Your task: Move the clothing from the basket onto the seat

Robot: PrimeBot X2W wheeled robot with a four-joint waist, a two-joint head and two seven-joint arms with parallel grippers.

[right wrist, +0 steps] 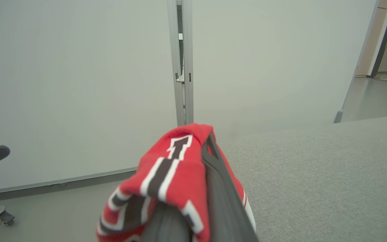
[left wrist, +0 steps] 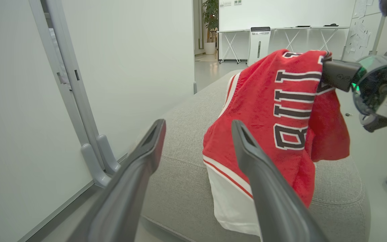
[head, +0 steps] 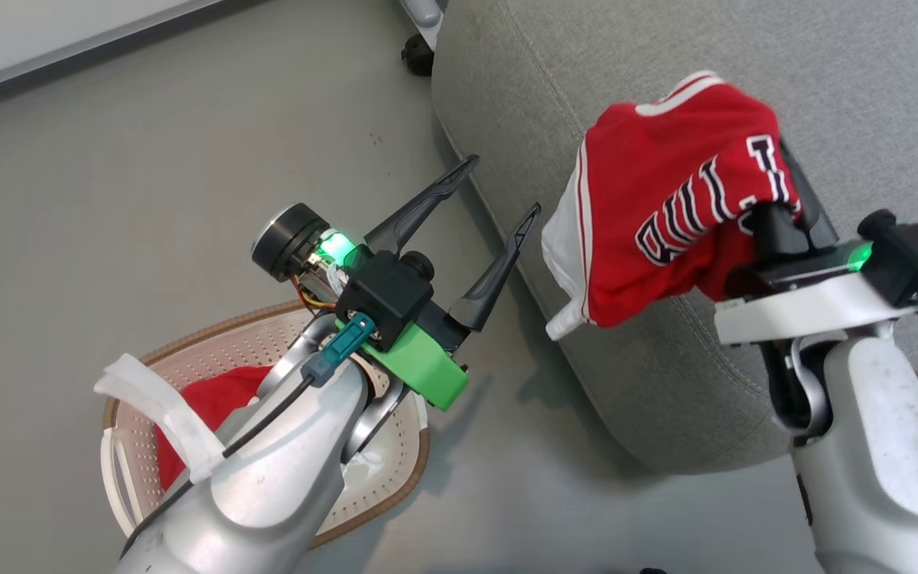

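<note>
Grips the red jersey (head: pixel 666 207) between the closed fingers of the right gripper (head: pixel 786 219), draped above the near edge of the grey seat (head: pixel 825 72). Holds the left gripper (head: pixel 506 183) spread wide and empty over the floor between seat and basket (head: pixel 403 486). Has a second red garment (head: pixel 212 402) lying inside that basket, partly behind the left arm.

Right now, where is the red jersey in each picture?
Head view: red jersey upper right, hanging from the right claw over the grey seat edge.
Left wrist view: middle right, with the seat behind it.
Right wrist view: bottom middle, bunched on the claw.
Shared landmark: the grey seat.
</note>
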